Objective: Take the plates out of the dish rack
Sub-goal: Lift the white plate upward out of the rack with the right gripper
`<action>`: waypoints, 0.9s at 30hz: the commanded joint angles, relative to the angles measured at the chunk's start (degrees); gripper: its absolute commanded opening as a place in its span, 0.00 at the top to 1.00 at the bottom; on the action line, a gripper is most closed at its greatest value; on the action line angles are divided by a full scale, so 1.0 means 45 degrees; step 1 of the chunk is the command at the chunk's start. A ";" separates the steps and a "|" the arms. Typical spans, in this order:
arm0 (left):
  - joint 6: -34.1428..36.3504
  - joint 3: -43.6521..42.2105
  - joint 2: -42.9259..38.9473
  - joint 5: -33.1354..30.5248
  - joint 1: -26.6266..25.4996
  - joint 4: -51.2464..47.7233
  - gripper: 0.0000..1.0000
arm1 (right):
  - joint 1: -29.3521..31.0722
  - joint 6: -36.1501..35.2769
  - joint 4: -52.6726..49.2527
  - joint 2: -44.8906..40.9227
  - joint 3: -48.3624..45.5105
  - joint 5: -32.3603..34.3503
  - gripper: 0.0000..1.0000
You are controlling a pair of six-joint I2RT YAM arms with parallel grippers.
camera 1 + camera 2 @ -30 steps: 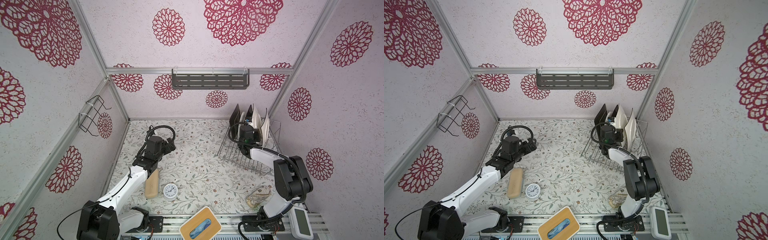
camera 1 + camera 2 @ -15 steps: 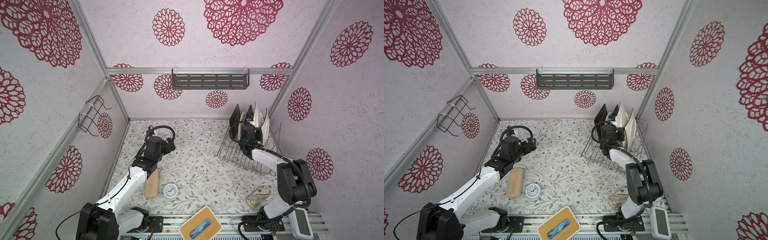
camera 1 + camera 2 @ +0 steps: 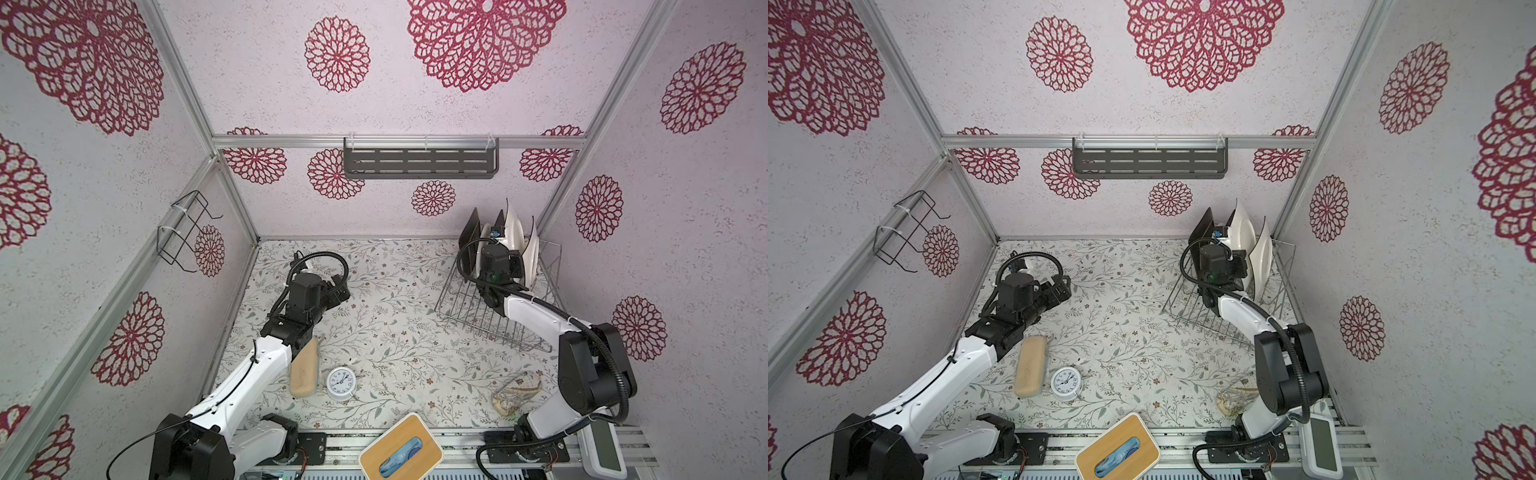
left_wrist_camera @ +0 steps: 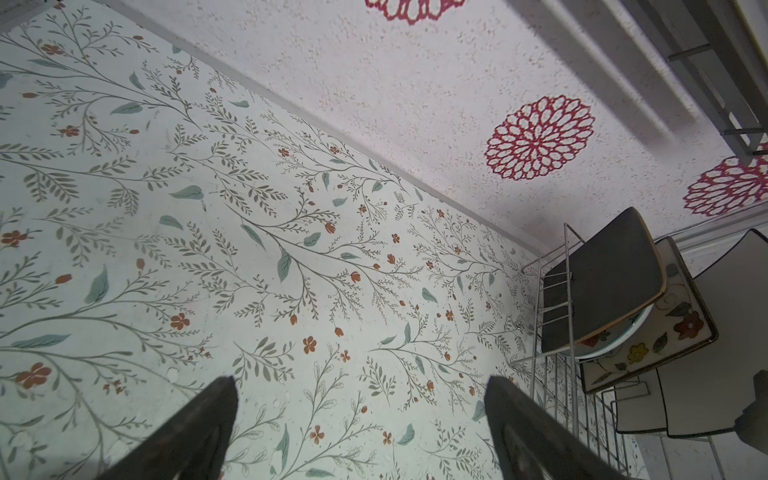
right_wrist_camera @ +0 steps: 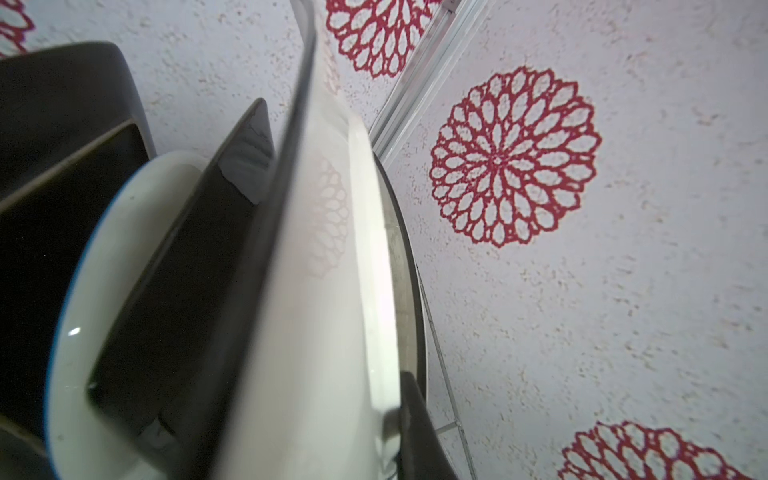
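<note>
Top views catch my right hand deep in the rack, which sits at the far right corner of the counter. Five plates stand on edge in its far end, and my right hand is clamped on a white plate with pointed corners, second from the right in both top views; its top point rises above its neighbours. Right wrist view shows that plate's pale face and dark rim filling the middle, one finger pressed to it, with a round plate and two dark plates on its other side. Whether its lower edge sits on the rack's wires I cannot tell. My left hand, well apart over the counter's left half, holds its fingers spread wide with nothing between them, above the floral surface. A clock lies near the counter's front edge, beside a tan block.
</note>
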 commanded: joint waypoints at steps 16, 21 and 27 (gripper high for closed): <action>-0.0107 -0.0165 -0.0843 -0.0214 -0.0106 -0.0427 0.03 | 0.0922 -0.0719 0.2238 -0.2018 0.1241 0.1299 1.00; -0.0329 -0.0205 -0.0941 -0.0096 -0.0150 -0.0535 0.03 | 0.1134 -0.0750 0.2059 -0.2275 0.1402 0.1277 1.00; -0.0555 -0.0323 -0.1178 -0.0226 -0.0250 -0.0569 0.03 | 0.1515 -0.0780 0.1807 -0.2662 0.1591 0.1244 1.00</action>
